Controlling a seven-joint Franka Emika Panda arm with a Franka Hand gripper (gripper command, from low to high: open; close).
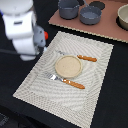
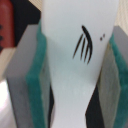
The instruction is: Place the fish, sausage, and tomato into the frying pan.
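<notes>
fish clamped between my gripper pads, white body filling the wrist view, dark gill marks facing the camera. In the exterior view my arm sits over the mat's edge at that view's left; the fish itself is hidden there. Frying pan is well apart, on the brown board at the far side next to the taller pot. To do this well, I reckon: keep the squeeze steady, travel high over the plate and cutlery, release low inside the pan, not the pot. Counts: one fish, one pan, one pot, one plate, one fork, one knife, one bowl. Sausage: can't spot it; tomato: one, partly in sight beside the gripper
</notes>
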